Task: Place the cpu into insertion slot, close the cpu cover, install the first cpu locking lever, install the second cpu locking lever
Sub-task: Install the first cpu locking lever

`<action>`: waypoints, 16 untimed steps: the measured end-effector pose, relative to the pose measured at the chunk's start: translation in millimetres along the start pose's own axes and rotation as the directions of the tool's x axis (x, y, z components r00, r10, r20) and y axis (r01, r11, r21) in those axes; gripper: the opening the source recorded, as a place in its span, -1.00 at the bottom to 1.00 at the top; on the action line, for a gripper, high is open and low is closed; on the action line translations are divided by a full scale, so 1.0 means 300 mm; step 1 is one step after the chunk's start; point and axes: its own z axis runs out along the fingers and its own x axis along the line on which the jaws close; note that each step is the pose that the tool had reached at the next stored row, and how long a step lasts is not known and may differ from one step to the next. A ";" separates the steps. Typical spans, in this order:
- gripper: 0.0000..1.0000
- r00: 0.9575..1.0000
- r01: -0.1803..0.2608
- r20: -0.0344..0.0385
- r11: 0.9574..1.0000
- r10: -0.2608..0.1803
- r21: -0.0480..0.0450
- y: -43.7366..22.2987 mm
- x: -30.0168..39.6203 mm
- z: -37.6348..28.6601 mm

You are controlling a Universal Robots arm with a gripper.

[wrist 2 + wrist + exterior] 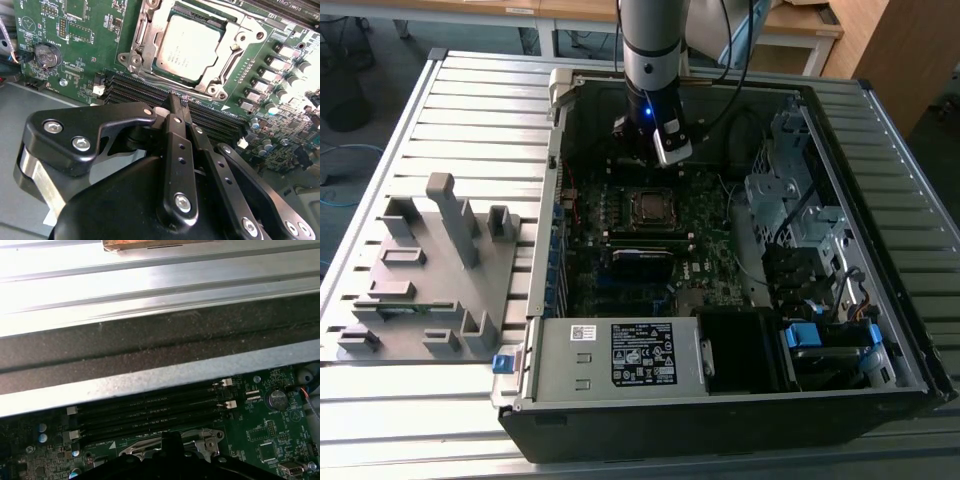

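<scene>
Cpu point(187, 47): flat square chip, dull silver-grey top, lying level in the insertion slot point(231, 59) on the green board. Being square, it has no long axis; its edges run parallel to the socket rim. Cpu cover point(150, 47), a thin silver frame, appears to lie around it, possibly closed. Pincer point(178, 104) closed, fingertips together, holding nothing, above the black memory slots point(135, 90) beside the socket.

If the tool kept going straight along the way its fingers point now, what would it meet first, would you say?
Most likely the black memory slots beside the cpu cover: in the second wrist view the tool has its shut fingertips ending just over them. How much air is left between them is hard to judge.
</scene>
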 end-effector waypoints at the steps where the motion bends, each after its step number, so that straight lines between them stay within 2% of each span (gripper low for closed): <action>1: -0.80 1.000 0.000 -0.002 1.000 0.000 0.001 0.000 0.000 0.000; 3: -0.80 1.000 -0.001 -0.006 1.000 0.001 0.004 0.000 0.000 0.000; 16: -0.80 1.000 0.000 -0.006 1.000 0.000 0.009 0.001 0.000 0.000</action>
